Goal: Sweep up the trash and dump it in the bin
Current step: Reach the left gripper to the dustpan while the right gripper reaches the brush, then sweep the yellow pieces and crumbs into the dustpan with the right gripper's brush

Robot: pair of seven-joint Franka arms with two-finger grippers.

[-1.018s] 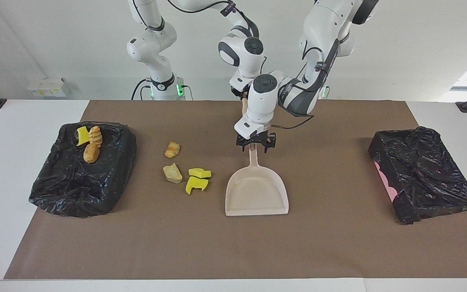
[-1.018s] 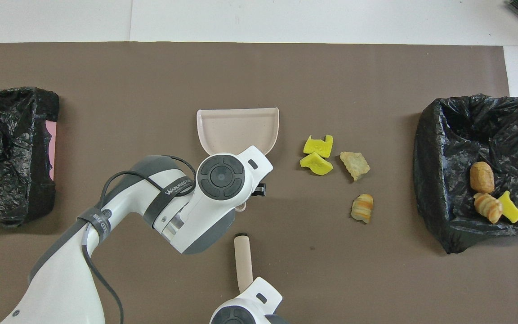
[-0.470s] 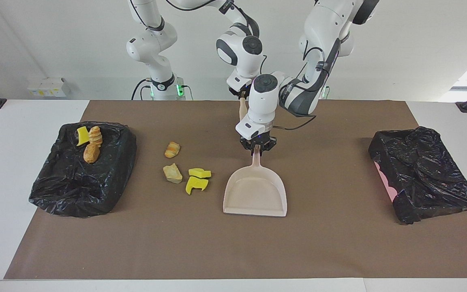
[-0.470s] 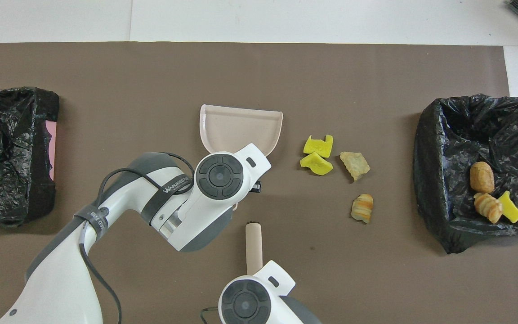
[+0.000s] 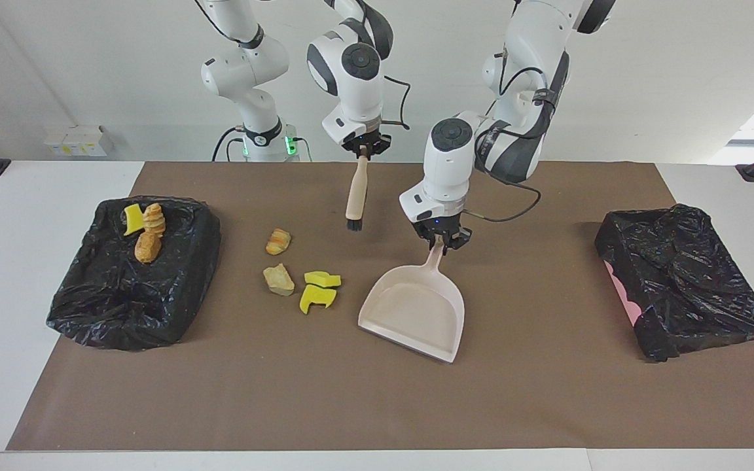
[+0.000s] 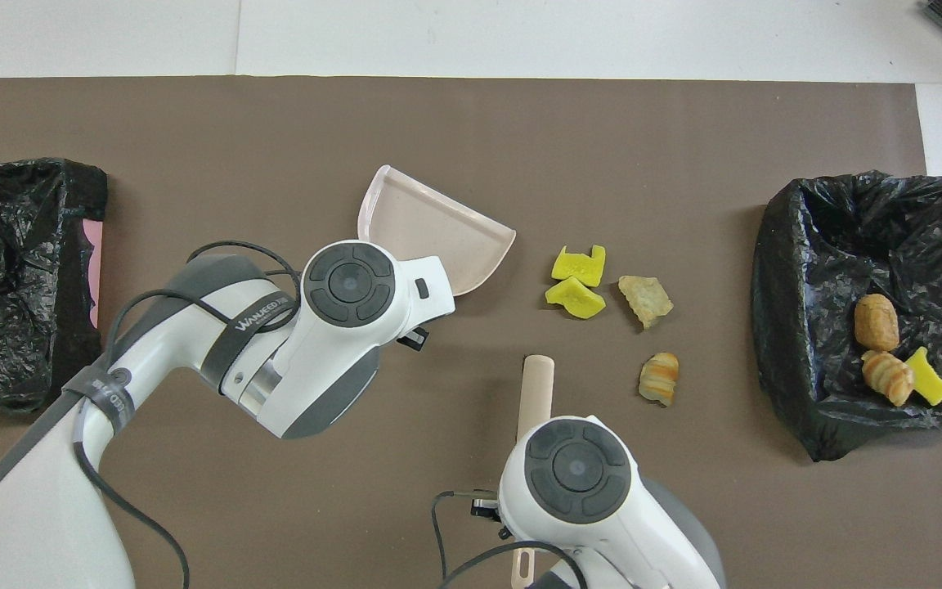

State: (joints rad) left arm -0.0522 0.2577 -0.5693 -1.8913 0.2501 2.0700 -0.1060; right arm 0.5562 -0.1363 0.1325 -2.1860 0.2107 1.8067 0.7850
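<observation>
Beige plastic shapes the dustpan, which the left gripper pinches by the tip of its handle, jaws pressed on it. The pan sits tilted near the middle of the tabletop, its open mouth turned toward the edge away from the robots and slightly toward the right arm's end. The right gripper hangs over the mat near the robots' edge, jaws clamped on a brush held roughly level, pointing away from the robots, its black bristles clear of the mat.

Four loose bits of trash lie on the brown mat beside the dustpan, toward the right arm's end: two yellow sponge pieces touching each other, a tan lump just beside them, and a striped bread-like piece nearer to the robots. Three more pieces rest inside the black-lined bin at the right arm's end. A second black-lined bin stands at the left arm's end.
</observation>
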